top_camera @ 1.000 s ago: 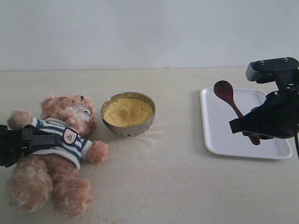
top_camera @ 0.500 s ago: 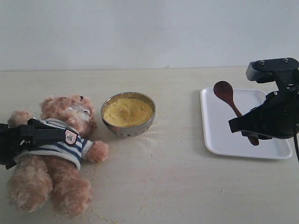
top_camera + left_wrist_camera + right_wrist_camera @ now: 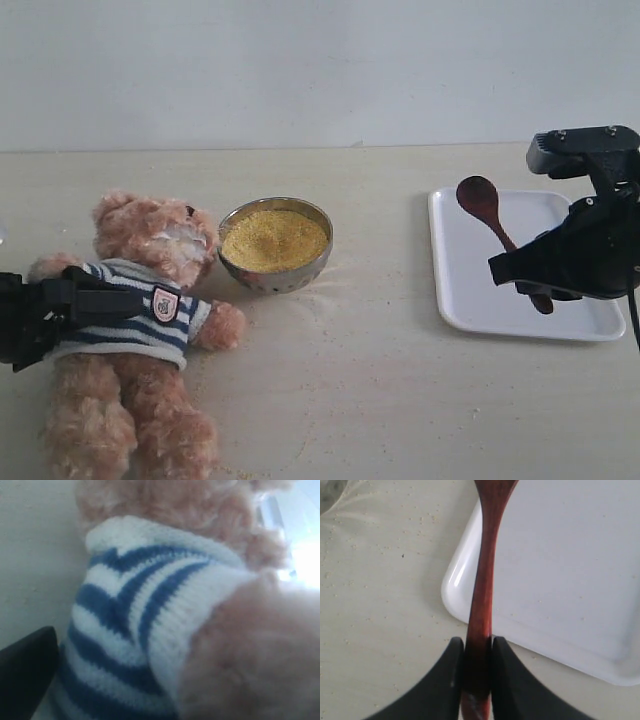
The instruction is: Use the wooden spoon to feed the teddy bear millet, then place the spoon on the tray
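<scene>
Toy, exterior view: I see the teddy bear (image 3: 130,335) lying on its back on the table (image 3: 380,380) at the left, its head toward the steel bowl (image 3: 275,281) and one paw near that bowl.
Left arm, exterior view: the left gripper (image 3: 110,300) comes in from the left edge, one dark finger laid across the striped shirt. From here I cannot tell whether it squeezes the bear or stands loose around it.
Grain, exterior view: the millet (image 3: 274,240) fills the steel bowl.
Right side, exterior view: the tray (image 3: 470,290) lies flat on the table, well apart from the bowl. The wooden spoon (image 3: 481,200) slants over it, oval bowl toward the tray's far left corner, handle running into the right gripper (image 3: 522,280).
Left wrist view: striped shirt and fur of the teddy bear (image 3: 130,610) fill my picture. One finger (image 3: 25,675) shows at the shirt's side and the other is hidden, so the grip is unclear.
Right wrist view, grip: the right gripper (image 3: 478,650) is clamped on the handle of the wooden spoon (image 3: 485,580), near its end.
Right wrist view, placement: the spoon crosses a rounded corner of the tray (image 3: 560,570). I cannot tell whether it touches. Stray grains (image 3: 350,545) dot the table beside the tray.
</scene>
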Action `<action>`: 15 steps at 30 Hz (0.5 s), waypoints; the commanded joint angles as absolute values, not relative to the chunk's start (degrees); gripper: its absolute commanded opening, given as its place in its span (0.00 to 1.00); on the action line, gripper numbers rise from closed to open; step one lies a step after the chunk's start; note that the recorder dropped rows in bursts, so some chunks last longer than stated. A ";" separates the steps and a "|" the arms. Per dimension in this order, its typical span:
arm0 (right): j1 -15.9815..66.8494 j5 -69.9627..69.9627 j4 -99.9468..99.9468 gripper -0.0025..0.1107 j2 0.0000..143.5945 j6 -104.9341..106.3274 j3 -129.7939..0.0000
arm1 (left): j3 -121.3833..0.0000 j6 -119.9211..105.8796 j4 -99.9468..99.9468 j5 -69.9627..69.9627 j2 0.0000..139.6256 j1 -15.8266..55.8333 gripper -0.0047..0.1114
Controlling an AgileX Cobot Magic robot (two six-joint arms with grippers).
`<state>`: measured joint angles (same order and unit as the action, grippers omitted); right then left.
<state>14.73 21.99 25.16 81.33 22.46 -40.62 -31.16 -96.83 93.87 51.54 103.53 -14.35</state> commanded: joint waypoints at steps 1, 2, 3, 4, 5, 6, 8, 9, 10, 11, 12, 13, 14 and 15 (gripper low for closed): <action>14.48 22.07 25.47 0.02 81.26 23.02 -40.75 | -31.38 -95.37 92.89 46.05 103.24 -14.33 0.94; 14.48 22.07 25.47 0.02 81.26 23.02 -40.75 | -31.38 -95.10 92.89 45.93 103.12 -14.65 0.94; 14.48 22.07 25.61 0.02 81.26 23.02 -40.75 | -31.38 -94.54 92.89 46.16 102.79 -14.99 0.94; 14.48 22.07 25.77 0.02 81.26 23.02 -40.75 | -31.51 -94.04 92.89 46.16 102.34 -15.60 0.94; 14.48 22.07 25.87 0.02 81.26 23.02 -40.75 | -31.63 -93.47 92.77 46.16 101.69 -16.15 0.94; 14.48 22.07 25.91 0.02 81.26 23.02 -40.75 | -31.84 -92.52 92.17 46.30 100.87 -16.95 0.94; 14.48 22.07 25.91 0.02 81.26 23.02 -40.75 | -32.22 -90.73 90.34 46.45 98.89 -18.66 0.94; 14.48 22.07 25.91 0.02 81.26 23.02 -40.75 | -32.22 -89.41 89.21 46.45 97.62 -19.67 0.94; 14.48 22.07 25.91 0.02 81.26 23.02 -40.75 | -32.22 -87.97 88.09 46.45 96.22 -20.63 0.94; 14.48 21.83 26.32 0.02 81.26 23.02 -40.75 | -32.22 -86.40 86.07 46.45 94.76 -21.51 0.94; 14.48 21.72 26.45 0.02 81.26 23.02 -40.75 | -32.22 -84.44 84.01 46.68 93.52 -22.26 0.94; 14.48 21.52 26.55 0.02 81.26 23.02 -40.75 | -32.22 -82.50 81.51 47.10 91.98 -22.91 0.94; 14.48 21.47 26.55 0.02 81.26 23.02 -40.75 | -32.22 -80.42 79.02 47.89 90.44 -23.47 0.94; 14.48 21.33 26.55 0.02 81.26 23.02 -40.75 | -32.22 -78.91 77.22 48.67 89.17 -23.76 0.94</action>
